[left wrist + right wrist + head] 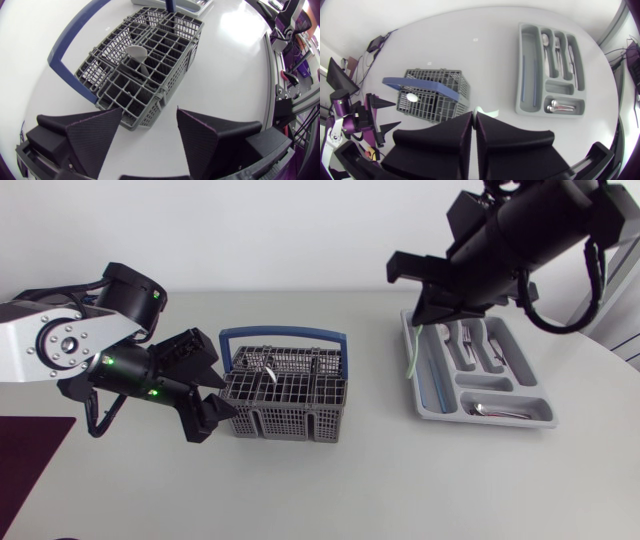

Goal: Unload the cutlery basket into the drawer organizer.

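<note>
The grey cutlery basket (285,395) with a blue handle (283,335) stands mid-table, a spoon (262,370) upright in it. My left gripper (208,402) is open just left of the basket. In the left wrist view the basket (150,55) and spoon (138,53) lie just ahead of the open gripper (147,134). My right gripper (428,315) hangs high above the grey drawer organizer (545,412), shut on a thin pale green stick (410,355). The right wrist view shows the stick's tip (489,112) at the shut gripper (474,117), with the basket (432,100) and organizer (520,60) below.
The organizer holds spoons (495,411) in its front compartment, cutlery (470,345) in the middle slots, and thin sticks (534,80) in the long side slot. A dark purple mat (25,455) lies at the table's left edge. Bare table lies between basket and organizer.
</note>
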Controlling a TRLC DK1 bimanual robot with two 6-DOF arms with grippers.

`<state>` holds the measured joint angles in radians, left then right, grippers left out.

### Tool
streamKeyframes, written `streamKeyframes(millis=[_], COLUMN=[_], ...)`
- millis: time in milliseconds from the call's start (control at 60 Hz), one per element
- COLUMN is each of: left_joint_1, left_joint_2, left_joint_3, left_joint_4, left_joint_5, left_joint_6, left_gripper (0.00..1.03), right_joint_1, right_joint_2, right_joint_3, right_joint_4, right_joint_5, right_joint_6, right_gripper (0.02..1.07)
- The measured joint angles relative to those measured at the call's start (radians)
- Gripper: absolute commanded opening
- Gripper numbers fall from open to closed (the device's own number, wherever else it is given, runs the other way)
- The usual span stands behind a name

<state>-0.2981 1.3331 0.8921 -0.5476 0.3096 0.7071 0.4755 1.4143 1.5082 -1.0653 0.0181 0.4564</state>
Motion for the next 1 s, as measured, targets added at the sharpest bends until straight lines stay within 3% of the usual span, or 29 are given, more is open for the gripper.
streamKeyframes(millis=[267, 517, 1000], left_joint_1=[-0.014, -0.014, -0.014], left_joint_2=[0.000, 0.000, 0.000], left_joint_3=[0.000, 0.000, 0.001], left_joint_4=[0.008, 0.019, 0.024], left_joint_5=[0.000, 0.000, 0.000], left_joint_6=[0.000, 0.001, 0.002], left_gripper=[0.94, 0.94, 0.94], right_joint_1=[-0.145, -0.245, -0.440], right_joint_2=[-0.061, -0.068, 0.121], right_joint_3=[-0.221, -0.425, -0.529], right_joint_4=[0.124, 0.297, 0.602], right_joint_5=[0.093, 0.248, 0.370], right_joint_6=[-0.088, -0.175, -0.279], right_gripper=[0.08, 0.08, 0.10])
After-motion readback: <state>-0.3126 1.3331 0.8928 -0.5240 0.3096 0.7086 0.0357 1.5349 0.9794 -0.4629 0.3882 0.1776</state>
